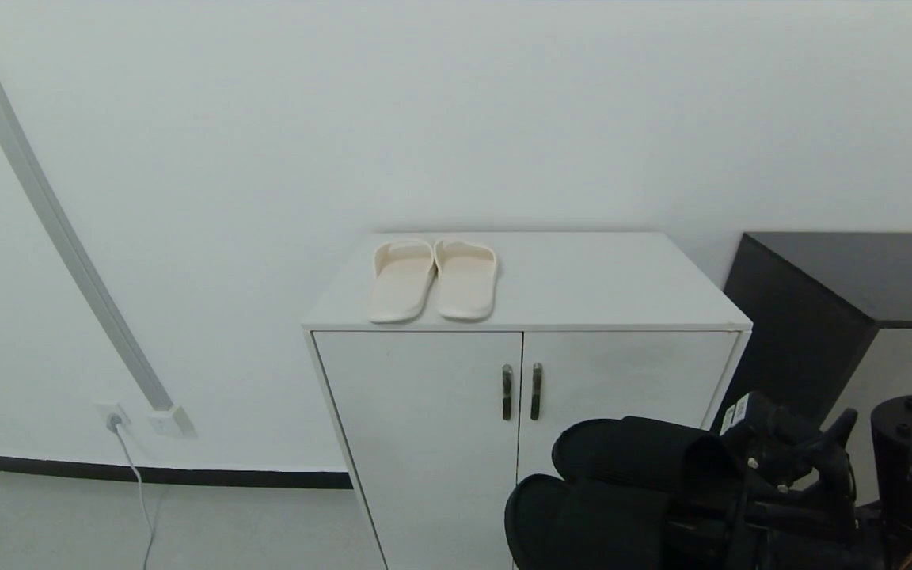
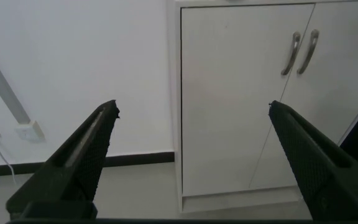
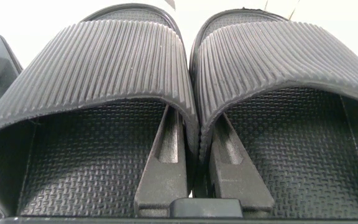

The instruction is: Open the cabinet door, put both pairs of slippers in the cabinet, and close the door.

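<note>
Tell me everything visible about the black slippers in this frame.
The black slippers are a pair of rubbery-looking slides with wide ribbed straps and cross-hatched footbeds. They are side by side, touching, held in the air, nearer the camera than the closed right door of the white cabinet. The right gripper clamps their two adjoining inner walls together, one finger inside each slipper.

— What is held by the right gripper (image 3: 194, 134)?
— A pair of black slippers (image 3: 123, 68) is held, set side by side, the ribbed straps pressed close together.
— How is the pair gripped?
— One finger (image 3: 162, 165) is laid inside each slipper on the cross-hatched insole, and the two adjoining inner walls are pinched between them.
— And beyond?
— A pale surface (image 3: 36, 15) is seen past the toes.
</note>
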Controlling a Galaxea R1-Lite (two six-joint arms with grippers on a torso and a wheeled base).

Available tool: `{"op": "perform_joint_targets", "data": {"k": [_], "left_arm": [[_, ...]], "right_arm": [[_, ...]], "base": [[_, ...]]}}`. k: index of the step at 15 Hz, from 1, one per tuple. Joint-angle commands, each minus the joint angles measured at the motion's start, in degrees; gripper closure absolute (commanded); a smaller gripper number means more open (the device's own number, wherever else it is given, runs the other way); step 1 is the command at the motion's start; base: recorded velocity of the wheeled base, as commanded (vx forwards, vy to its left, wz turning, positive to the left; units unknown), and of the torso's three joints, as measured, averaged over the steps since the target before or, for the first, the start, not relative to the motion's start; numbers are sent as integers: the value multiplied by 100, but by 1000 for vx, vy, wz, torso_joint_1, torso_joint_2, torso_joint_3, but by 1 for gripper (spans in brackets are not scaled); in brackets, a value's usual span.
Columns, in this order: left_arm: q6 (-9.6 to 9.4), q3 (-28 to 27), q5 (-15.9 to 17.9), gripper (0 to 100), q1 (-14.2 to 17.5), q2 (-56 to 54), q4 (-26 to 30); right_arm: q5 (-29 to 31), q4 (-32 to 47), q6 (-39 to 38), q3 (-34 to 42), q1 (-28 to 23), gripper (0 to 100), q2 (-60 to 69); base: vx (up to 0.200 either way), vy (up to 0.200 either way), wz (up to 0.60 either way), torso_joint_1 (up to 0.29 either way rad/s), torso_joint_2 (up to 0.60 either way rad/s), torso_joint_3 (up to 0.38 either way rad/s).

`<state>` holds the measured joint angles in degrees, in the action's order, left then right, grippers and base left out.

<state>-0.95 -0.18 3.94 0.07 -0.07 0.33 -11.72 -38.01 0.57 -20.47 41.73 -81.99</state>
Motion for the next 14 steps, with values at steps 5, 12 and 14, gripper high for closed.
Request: {"op": "perform_joint_targets", "data": {"k": [5, 12, 14], "left_arm": [[-2, 1, 2, 0, 1, 7, 2], [-2, 1, 2, 0, 1, 7, 2], [-2, 1, 2, 0, 1, 7, 2]], "right_arm": [[-6, -5, 22, 43, 2, 100, -1], [-15, 4, 48, 69, 2, 100, -18], [-15, 4, 101, 78, 2, 100, -10]], "base": [[0, 0, 0, -205, 520, 315], [0, 0, 0, -163, 489, 320], [0, 0, 0, -139, 466, 342]]}}
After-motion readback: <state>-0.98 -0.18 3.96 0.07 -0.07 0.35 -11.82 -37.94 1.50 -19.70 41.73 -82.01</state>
